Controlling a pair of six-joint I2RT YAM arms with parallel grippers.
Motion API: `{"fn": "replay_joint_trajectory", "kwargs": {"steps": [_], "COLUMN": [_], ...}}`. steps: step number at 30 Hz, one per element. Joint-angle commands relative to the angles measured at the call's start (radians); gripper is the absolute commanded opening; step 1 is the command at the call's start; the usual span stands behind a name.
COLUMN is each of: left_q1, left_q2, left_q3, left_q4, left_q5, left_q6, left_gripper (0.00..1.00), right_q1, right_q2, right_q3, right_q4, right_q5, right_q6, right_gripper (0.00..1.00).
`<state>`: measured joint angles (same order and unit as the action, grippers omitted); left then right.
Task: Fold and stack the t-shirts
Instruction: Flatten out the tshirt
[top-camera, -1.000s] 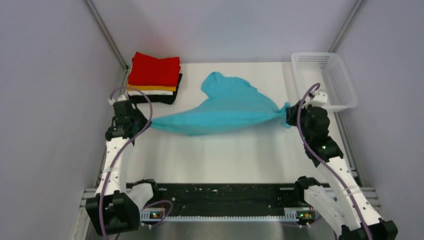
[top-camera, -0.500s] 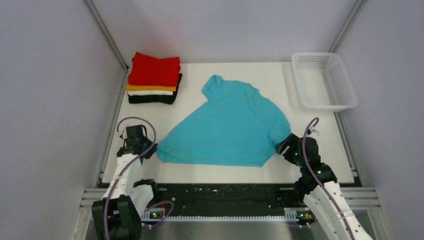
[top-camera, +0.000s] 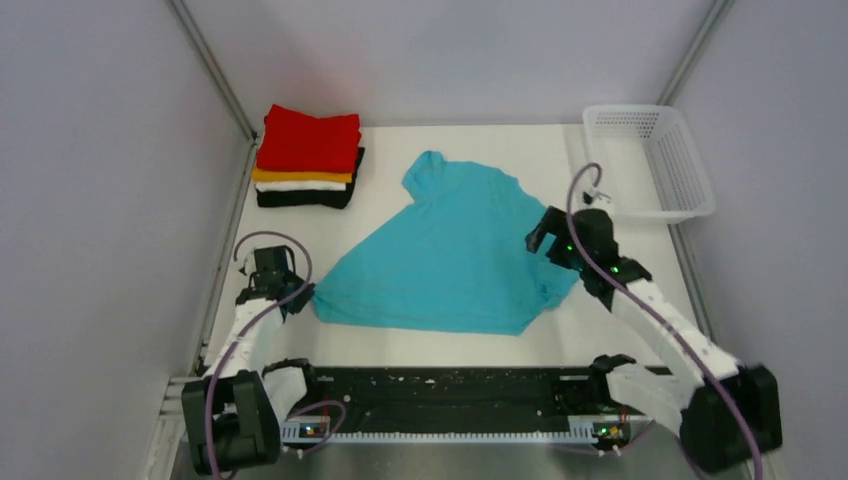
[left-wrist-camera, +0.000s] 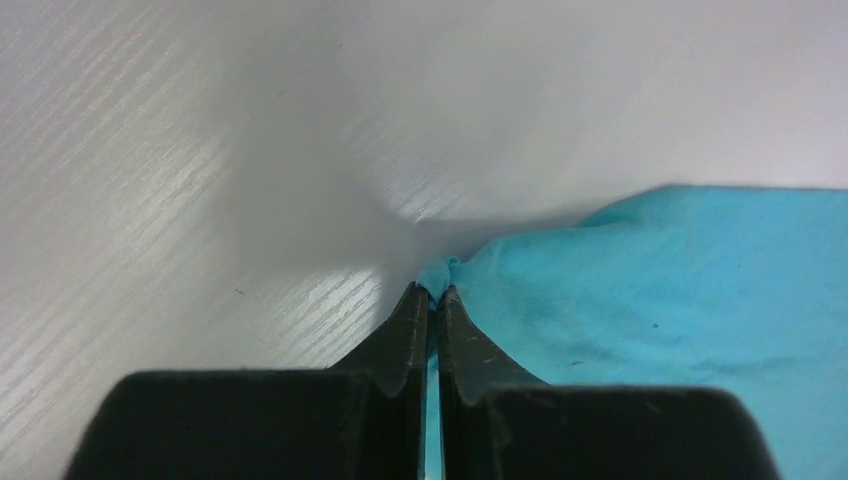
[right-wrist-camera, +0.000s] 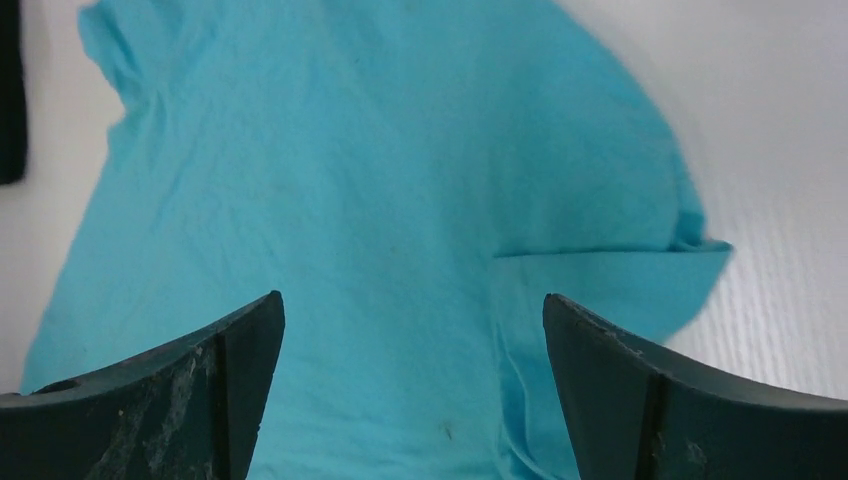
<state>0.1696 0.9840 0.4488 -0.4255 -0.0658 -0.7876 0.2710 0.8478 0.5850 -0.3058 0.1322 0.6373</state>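
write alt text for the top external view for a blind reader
A turquoise t-shirt lies spread on a white table, the left gripper pinching its near-left corner and the right gripper open above its right side. A folded stack, red on top, sits far left; a white basket far right.

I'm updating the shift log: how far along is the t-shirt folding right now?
Done: four shirts sit in a folded stack, red on top, then orange, white, black. In hand: the turquoise t-shirt lies spread out, unfolded; the left gripper is shut on its corner, the right gripper hangs open above it. Left: folding it and adding it to the stack.
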Motion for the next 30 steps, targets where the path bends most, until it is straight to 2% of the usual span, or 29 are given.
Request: {"fn": "replay_joint_trajectory", "kwargs": {"steps": [1,2,3,4,5,6,11,14,16,18,21,25,30], "left_q1": [0.005,0.005,0.005,0.005,0.006,0.004,-0.008,-0.055,-0.124,-0.268,-0.391,-0.436,-0.447], "left_q2": [0.051,0.063,0.066,0.059,0.042,0.018,-0.123,-0.141,-0.097,-0.011,0.155,0.368,0.548], "left_q3": [0.061,0.077,0.092,0.106,0.12,0.128,0.173,0.143,0.12,0.126,0.135,0.173,0.261], "left_q4": [0.043,0.022,-0.001,-0.018,-0.033,-0.049,-0.11,0.001,0.084,0.136,0.234,0.326,0.337], "left_q5": [0.018,0.009,0.0,-0.005,-0.008,-0.012,-0.007,0.162,0.223,0.198,0.209,0.253,0.23], "left_q6": [-0.006,-0.008,-0.011,-0.011,-0.012,-0.015,-0.021,-0.015,-0.03,-0.043,-0.058,-0.076,-0.047], "left_gripper": [0.3,0.57,0.71,0.81,0.96,0.98,0.99,0.99,0.99,0.99,0.99,0.99,0.99], "right_q1": [0.102,0.106,0.106,0.106,0.106,0.107,0.107,0.106,0.106,0.105,0.106,0.106,0.126], "right_q2": [0.363,0.443,0.524,0.594,0.695,0.767,1.062,1.125,1.113,1.079,1.016,0.866,0.561], "right_q3": [0.18,0.225,0.274,0.328,0.396,0.466,0.717,0.717,0.645,0.552,0.412,0.191,-0.118], "right_q4": [0.232,0.264,0.29,0.293,0.279,0.256,0.156,0.167,0.227,0.273,0.323,0.363,0.341], "right_q5": [-0.008,-0.015,-0.022,-0.024,-0.038,-0.039,-0.012,-0.022,-0.018,-0.013,-0.029,-0.093,-0.126], "right_q6": [-0.116,-0.13,-0.137,-0.148,-0.166,-0.182,-0.199,-0.167,-0.135,-0.107,-0.065,0.003,0.143], "right_gripper": [0.99,0.99,0.99,0.99,0.99,0.99,0.97,0.93,0.93,0.93,0.93,0.93,0.93]}}
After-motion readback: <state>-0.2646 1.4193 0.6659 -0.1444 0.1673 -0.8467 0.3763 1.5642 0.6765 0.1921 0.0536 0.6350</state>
